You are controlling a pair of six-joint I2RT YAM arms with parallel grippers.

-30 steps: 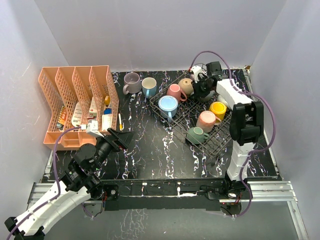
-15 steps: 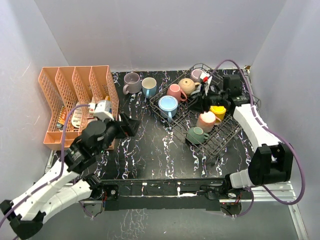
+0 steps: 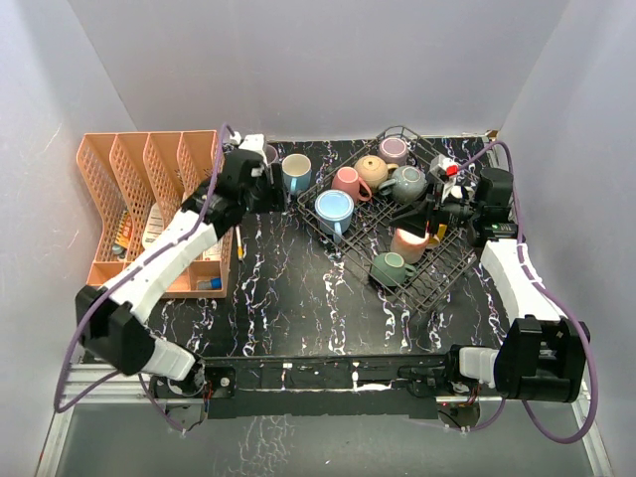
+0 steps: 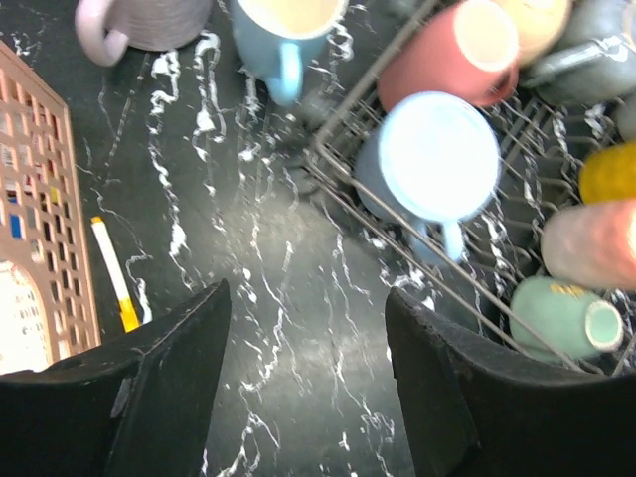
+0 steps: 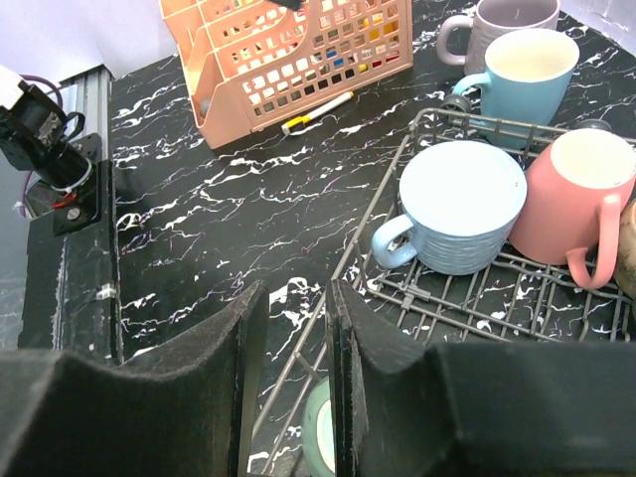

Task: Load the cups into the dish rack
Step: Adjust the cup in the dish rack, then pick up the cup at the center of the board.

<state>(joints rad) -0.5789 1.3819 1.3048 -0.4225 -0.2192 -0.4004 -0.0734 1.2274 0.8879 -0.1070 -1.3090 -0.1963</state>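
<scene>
Left gripper [image 4: 306,303]: we see its two dark fingers spread wide with only bare table [image 3: 298,308] between them. It is released and carries nothing, and it hangs just beside the dish rack's left edge.
Right gripper [image 5: 296,298]: the fingers are parted by a narrow slot and pinch nothing. Through the slot we glimpse a sliver of the green cup's rim. The gripper hovers over the rack.
Dish rack [image 3: 452,266]: a dark wire basket set at an angle on the right half of the table. The right arm covers part of its right side.
Cups in the rack: a light blue cup [image 3: 334,209] that looks mouth down to us, a pink cup [image 3: 348,182], a tan cup [image 3: 372,171], a grey cup [image 3: 407,184], a far mauve cup [image 3: 394,149] at the back corner, a peach cup [image 3: 408,241], and the green cup [image 3: 391,268] lying on its side.
Yellow cup [image 4: 611,171]: it is cut off by the frame edge in the left wrist view. From above, the right gripper hides most of it.
Cups outside the rack: a blue cup [image 3: 296,171] stands upright on the table just beside the rack's far left edge. Next to it is a near mauve cup [image 4: 149,15], cropped at the top of the left wrist view and mostly hidden behind the left wrist from above.
Organiser [image 3: 149,199]: orange and slotted. Its contents are too small for us to name.
Pen [image 4: 111,273]: it lies on the table beside the organiser.
Hard to make out: from above, the left fingers merge with the dark table.
</scene>
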